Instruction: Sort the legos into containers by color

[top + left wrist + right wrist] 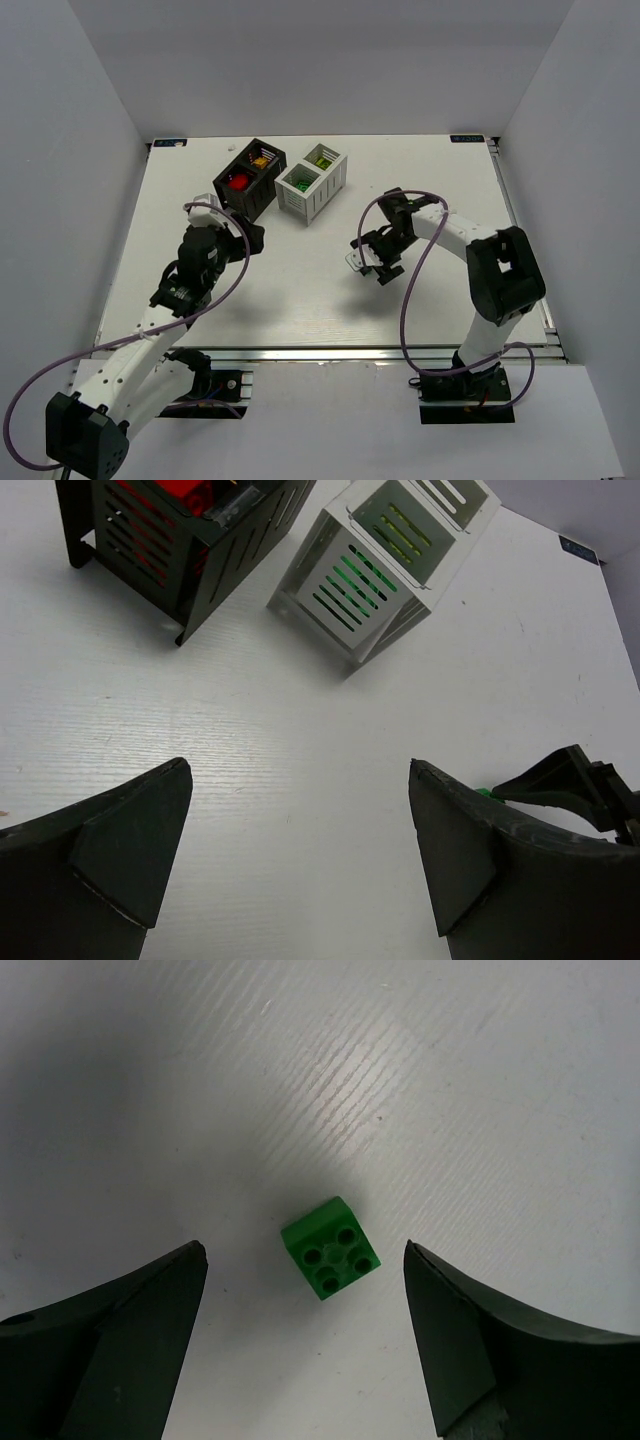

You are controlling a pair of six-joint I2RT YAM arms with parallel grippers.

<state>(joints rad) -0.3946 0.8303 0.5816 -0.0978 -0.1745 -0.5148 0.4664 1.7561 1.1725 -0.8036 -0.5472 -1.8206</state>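
The right gripper's fingers [140, 1320] stand released, wide apart, with nothing held. The right gripper [368, 260] hangs over bare table [300, 290], right of centre.

**Position of the workpiece.** One green lego [332, 1248] lies on the table directly beneath the open fingers, roughly midway between the two tips. No other loose brick shows.

**Orientation.** The lego is square in plan, so it has no long axis to align with. Its sides lie turned at an angle to the closing line; the jaws would likely meet corners first unless the wrist rotates.

**Arm selection.** The right arm is the nearer one. The left gripper [245, 232] is also released and empty, well apart to the left, just near of the black container [250, 178].

**Destination.** The white container [312, 182] stands far and left of the right gripper. Its near compartment shows green contents, its far one yellow-green. The black container shows red and orange-yellow.

**Next move, as judged.** Descend, close on the lego, then carry it far-left.
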